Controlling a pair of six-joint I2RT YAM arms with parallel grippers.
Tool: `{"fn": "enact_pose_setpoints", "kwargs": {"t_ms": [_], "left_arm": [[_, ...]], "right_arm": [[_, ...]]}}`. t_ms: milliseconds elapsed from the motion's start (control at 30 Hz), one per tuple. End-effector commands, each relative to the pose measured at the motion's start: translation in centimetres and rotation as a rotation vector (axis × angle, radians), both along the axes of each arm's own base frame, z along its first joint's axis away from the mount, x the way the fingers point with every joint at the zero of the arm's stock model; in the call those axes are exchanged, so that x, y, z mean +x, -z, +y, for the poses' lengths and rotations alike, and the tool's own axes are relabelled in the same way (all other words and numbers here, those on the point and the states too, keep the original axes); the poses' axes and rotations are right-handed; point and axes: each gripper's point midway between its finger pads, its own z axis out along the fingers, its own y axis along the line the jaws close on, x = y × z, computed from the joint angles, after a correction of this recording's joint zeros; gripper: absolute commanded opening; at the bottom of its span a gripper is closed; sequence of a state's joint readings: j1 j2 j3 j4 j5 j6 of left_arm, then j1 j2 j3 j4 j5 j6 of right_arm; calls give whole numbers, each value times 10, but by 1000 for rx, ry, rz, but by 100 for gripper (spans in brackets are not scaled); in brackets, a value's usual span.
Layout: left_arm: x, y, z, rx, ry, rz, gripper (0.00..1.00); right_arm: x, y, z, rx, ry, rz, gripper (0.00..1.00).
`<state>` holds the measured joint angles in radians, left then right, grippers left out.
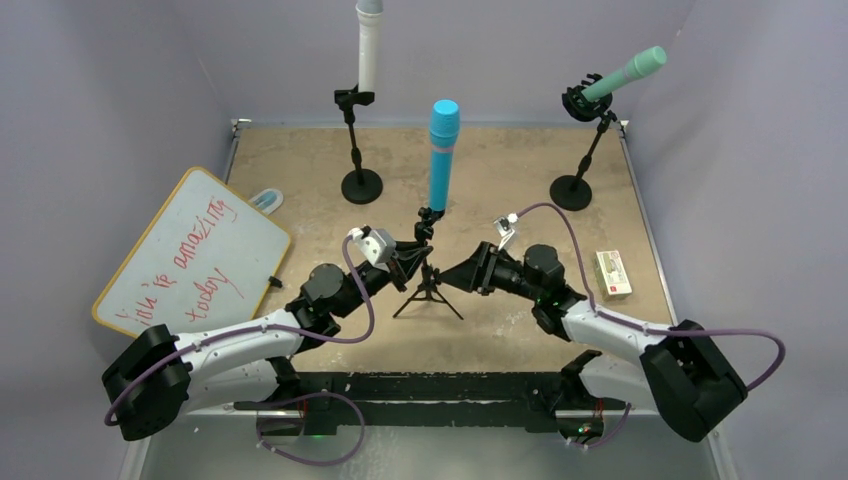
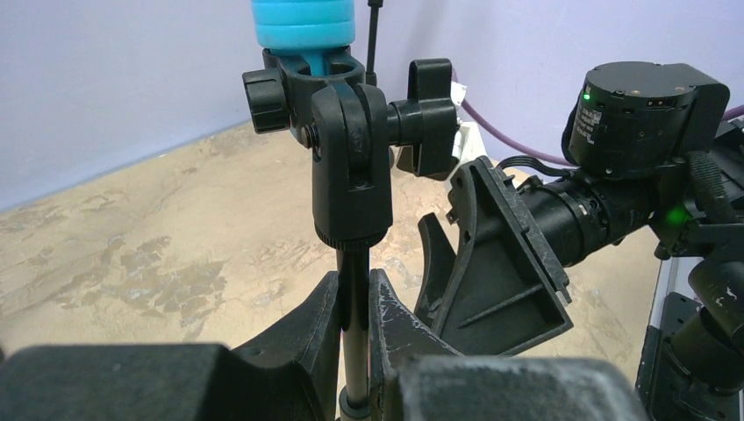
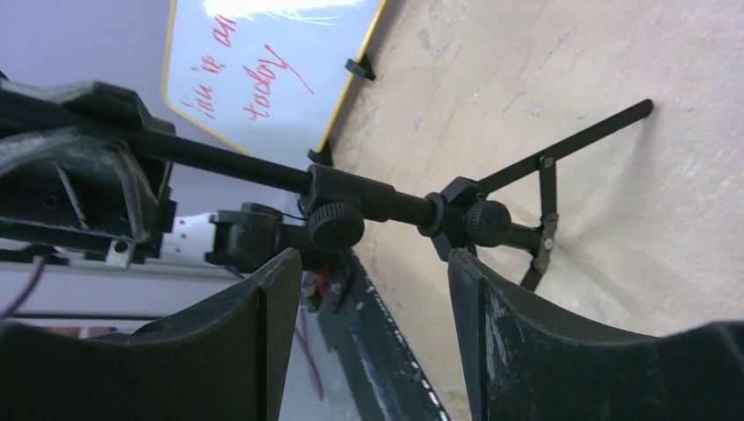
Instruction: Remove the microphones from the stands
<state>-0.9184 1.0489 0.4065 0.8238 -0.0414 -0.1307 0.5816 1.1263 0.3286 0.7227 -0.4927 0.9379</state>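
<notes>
Pale lilac walls close in a tan, mottled desk (image 1: 300, 160). Near its middle a small black tripod stand (image 1: 428, 290) carries the microphone (image 1: 443, 155), which stands upright above both arms. The microphone is bright blue: a straight round body with a slightly wider head, a shade deeper in colour and rounded on top. The left wrist view shows ridged bands near its lower end, which sits in the stand's black clip, with a black knob on each side of the clip.

The left tool (image 2: 354, 307) is clenched on the stand's thin pole just below the clip, one finger on each side of the metal. The right tool (image 3: 373, 263) is released, its jaws spread wide and holding nothing. It sits just beside the stand on the opposite side, with the pole and tripod legs lying past its fingertips.

At the left a whiteboard (image 1: 190, 255) with red handwriting stands propped at a slant. At the back a white microphone (image 1: 368, 50) and a green microphone (image 1: 628, 72) sit on round-based stands, and a small box (image 1: 612, 272) lies at the right.
</notes>
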Motion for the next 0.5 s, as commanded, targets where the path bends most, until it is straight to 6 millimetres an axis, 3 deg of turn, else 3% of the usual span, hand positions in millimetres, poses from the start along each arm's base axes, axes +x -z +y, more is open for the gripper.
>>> {"fn": "enact_pose_setpoints", "kwargs": {"t_ms": [0,200,467], "left_arm": [[6,-8,3,-14,-35,-3,0],[8,-10,1,-15,-32,-1,0],[8,-11,1,-9,-36,6,0]], "right_arm": [[0,-45,11,211,-26,11,64],[0,-42,18,240,-62,51,56],[-1,-29,18,226,-56,84,27]]}}
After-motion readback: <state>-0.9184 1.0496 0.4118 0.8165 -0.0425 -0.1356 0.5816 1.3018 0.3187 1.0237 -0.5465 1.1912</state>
